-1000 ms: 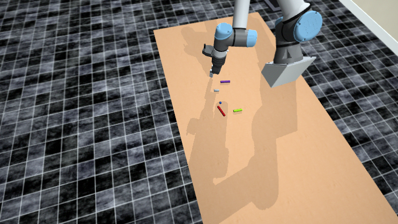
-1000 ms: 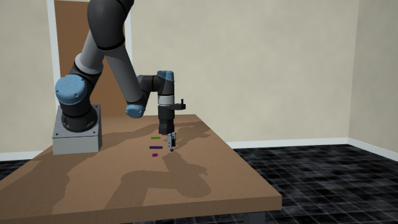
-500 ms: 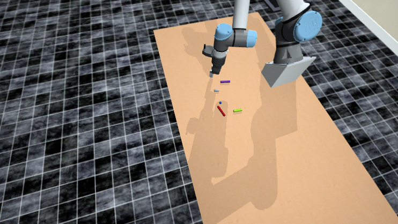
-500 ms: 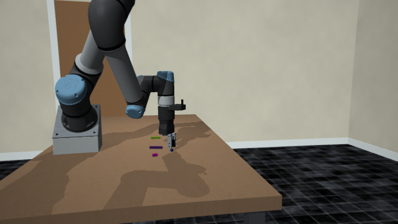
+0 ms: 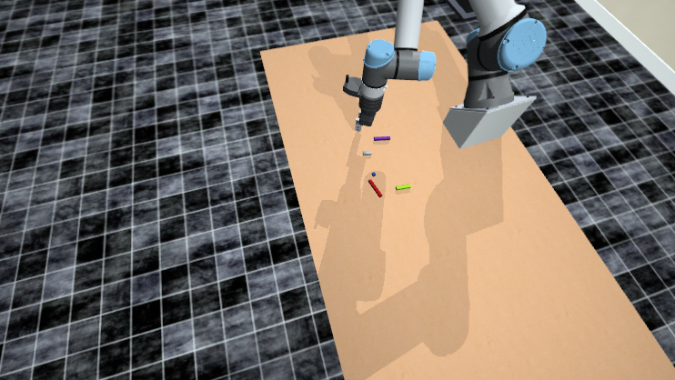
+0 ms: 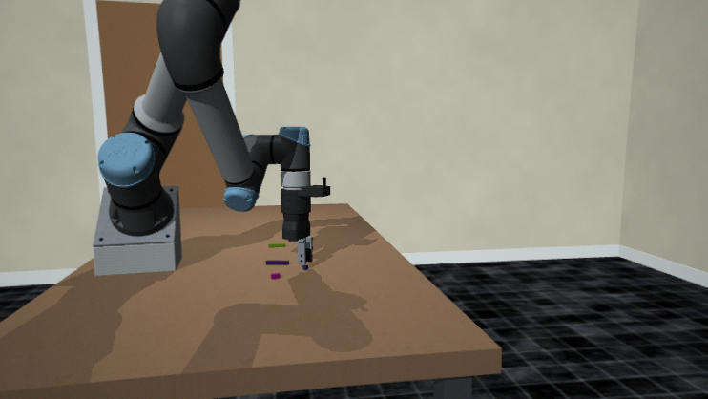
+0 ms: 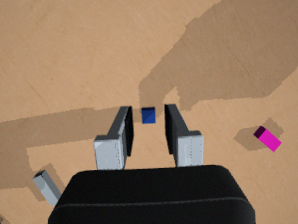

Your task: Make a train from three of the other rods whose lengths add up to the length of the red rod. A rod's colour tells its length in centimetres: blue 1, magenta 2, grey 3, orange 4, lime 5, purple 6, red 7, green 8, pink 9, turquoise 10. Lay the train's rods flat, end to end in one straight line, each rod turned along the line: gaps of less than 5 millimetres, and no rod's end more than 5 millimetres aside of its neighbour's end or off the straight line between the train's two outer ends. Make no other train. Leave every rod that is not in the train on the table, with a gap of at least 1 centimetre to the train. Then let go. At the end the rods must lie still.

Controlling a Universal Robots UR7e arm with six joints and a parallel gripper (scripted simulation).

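My claw (image 5: 358, 127) (image 6: 304, 263) (image 7: 148, 120) is partly spread, pinching nothing, with a blue rod (image 6: 304, 267) (image 7: 148, 115) between its tips. On the table (image 5: 415, 302) (image 6: 297, 322) (image 7: 60, 60), the grey rod (image 5: 367, 153) (image 7: 47, 187), purple rod (image 5: 382, 138) (image 6: 277, 262) and magenta rod (image 6: 275, 276) (image 7: 270, 140) lie apart. Another blue rod (image 5: 373, 174) sits just beside the red rod (image 5: 375, 188); the lime rod (image 5: 403, 187) (image 6: 277, 245) lies near red. No train is formed.

From my feed, the tabletop (image 5: 543, 292) (image 6: 306, 367) looks like smooth, matt wood out to its corners. My gripper's fingers (image 5: 357, 126) (image 6: 301, 251) look like pale metal; the arm's blue caps (image 5: 522, 45) (image 6: 126, 157) resemble smooth plastic.
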